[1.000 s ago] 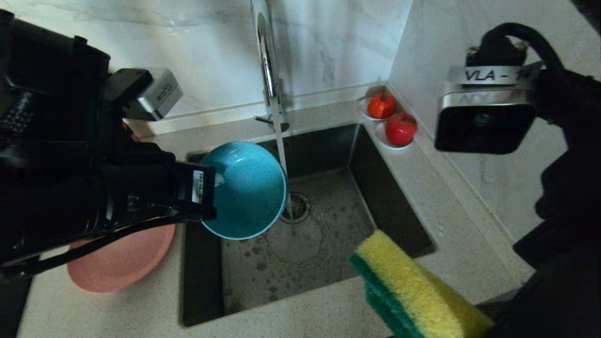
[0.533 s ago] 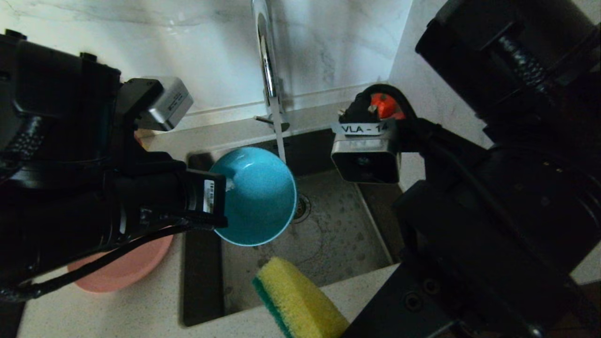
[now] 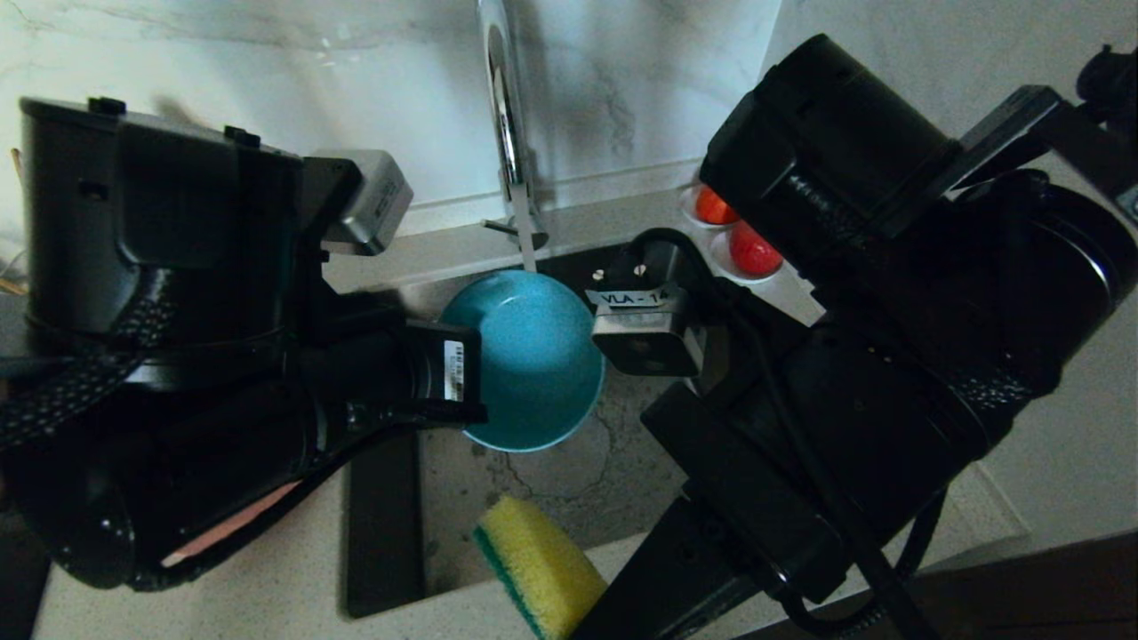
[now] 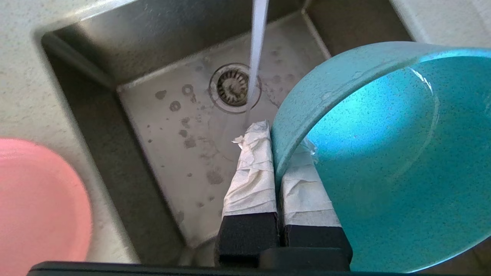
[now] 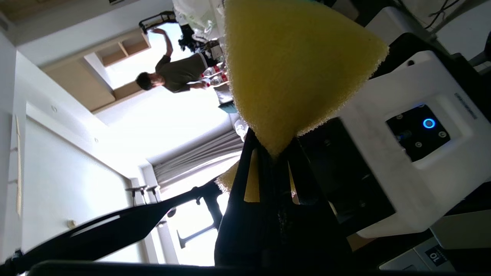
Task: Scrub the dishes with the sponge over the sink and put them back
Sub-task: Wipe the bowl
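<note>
A kitchen sink (image 3: 382, 533) set into a pale speckled table (image 3: 267, 613), seen from above, with two black robot arms reaching over it.

The left pincer (image 4: 274, 153) is clenched on the rim of the teal bowl (image 3: 533, 360), one taped finger (image 4: 251, 172) outside the wall and one inside. It holds the bowl tilted over the basin, its hollow turned toward the other arm, likely so the inside is open for scrubbing and any drips fall into the sink. A thin stream of water (image 4: 255, 57) runs from the chrome tap (image 3: 502, 107) just beyond the bowl's far rim and lands by the round drain (image 4: 232, 86), which lies ahead of the left pincer.

The right pincer (image 5: 274, 153) is clamped around the middle of the yellow sponge (image 3: 538, 560), squeezing it to a narrow waist; part fans out past the fingertips and part sticks out behind the fingers. The sponge hangs over the sink's near edge, its green scouring layer on one side, below and apart from the bowl, not touching it. Held by its middle like this, its free face can be pressed against the bowl.

The pink plate (image 4: 38, 203) rests on the table beside the sink, behind and to the side of the left pincer, waiting. Two red fruits (image 3: 738, 231) sit on small white saucers (image 3: 725, 267) at the far corner, beyond the right arm.
</note>
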Controlling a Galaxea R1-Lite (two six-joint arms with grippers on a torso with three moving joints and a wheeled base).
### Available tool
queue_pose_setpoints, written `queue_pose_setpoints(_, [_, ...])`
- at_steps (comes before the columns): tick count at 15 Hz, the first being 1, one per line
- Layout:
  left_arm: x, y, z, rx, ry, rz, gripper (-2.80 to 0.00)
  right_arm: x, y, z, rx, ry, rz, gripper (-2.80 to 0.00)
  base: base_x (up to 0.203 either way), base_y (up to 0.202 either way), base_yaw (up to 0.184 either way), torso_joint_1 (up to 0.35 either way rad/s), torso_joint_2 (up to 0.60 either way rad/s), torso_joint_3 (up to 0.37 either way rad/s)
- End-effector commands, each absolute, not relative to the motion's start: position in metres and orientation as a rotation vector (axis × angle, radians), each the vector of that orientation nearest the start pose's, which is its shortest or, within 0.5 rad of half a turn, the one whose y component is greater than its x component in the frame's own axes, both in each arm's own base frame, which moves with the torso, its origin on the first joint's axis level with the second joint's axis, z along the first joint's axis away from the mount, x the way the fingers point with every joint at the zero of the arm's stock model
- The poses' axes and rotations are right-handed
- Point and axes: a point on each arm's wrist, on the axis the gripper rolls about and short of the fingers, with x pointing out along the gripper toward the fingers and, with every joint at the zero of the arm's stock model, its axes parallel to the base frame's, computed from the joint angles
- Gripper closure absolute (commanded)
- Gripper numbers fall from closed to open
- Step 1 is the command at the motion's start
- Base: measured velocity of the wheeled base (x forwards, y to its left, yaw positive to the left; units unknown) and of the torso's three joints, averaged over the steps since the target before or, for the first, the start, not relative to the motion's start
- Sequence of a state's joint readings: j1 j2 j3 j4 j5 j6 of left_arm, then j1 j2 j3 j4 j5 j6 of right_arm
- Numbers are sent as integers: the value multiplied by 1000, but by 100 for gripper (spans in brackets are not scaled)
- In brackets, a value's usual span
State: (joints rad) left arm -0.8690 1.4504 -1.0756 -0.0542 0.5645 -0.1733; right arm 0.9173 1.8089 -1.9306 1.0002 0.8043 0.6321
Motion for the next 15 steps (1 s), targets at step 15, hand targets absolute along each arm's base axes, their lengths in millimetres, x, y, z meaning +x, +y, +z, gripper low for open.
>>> queue_pose_setpoints(15, [153,-200,252,42,223,-283,0,212,232,305,520,1418,1114,0,0,0,0,0,0,0])
